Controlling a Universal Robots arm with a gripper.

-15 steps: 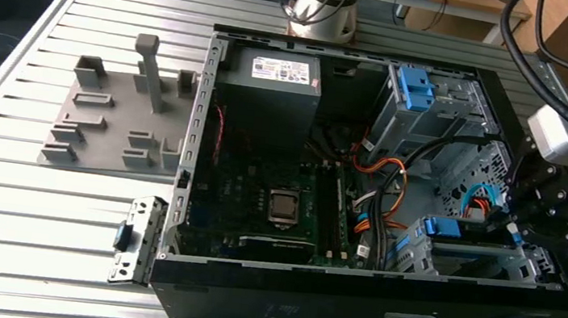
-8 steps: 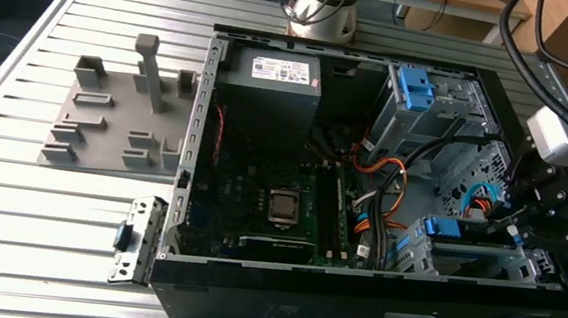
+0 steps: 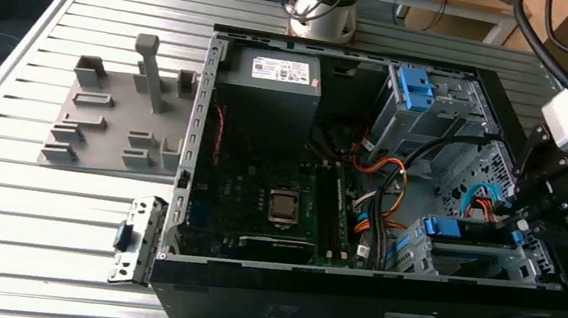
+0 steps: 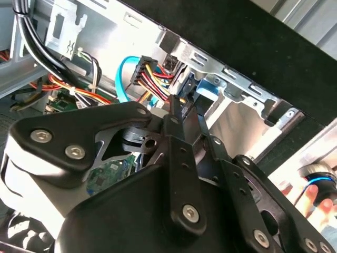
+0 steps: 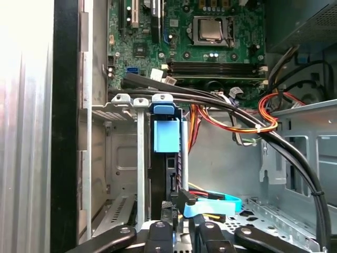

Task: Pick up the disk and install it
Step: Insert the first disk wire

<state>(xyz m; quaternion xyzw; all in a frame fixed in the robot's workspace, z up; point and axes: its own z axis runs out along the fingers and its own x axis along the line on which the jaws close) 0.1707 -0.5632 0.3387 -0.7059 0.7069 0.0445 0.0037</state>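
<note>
The disk (image 5: 164, 134) stands on edge in the drive cage (image 5: 122, 158) at the case's front corner, and its bright blue rail (image 3: 444, 227) shows on top. My gripper (image 3: 520, 225) hangs at the cage's end towards the exterior view's right, where the cables plug in. Its black fingers (image 4: 176, 113) stand a little apart, so the gripper (image 4: 180, 100) is part open. In the first wrist view the gripper (image 5: 181, 213) sits at the disk's end beside a black plug (image 5: 185, 198) on a light blue cable (image 5: 216, 204). I cannot tell whether the fingers pinch the plug.
The open black computer case (image 3: 352, 314) lies on a slatted metal table (image 3: 27, 217). Inside are the motherboard (image 3: 278, 207), a grey power supply (image 3: 271, 84), a blue bracket (image 3: 415, 86) and bundles of cables (image 5: 263, 126). A grey fixture (image 3: 121, 119) stands outside. A person's hand (image 4: 316, 197) shows beyond the case.
</note>
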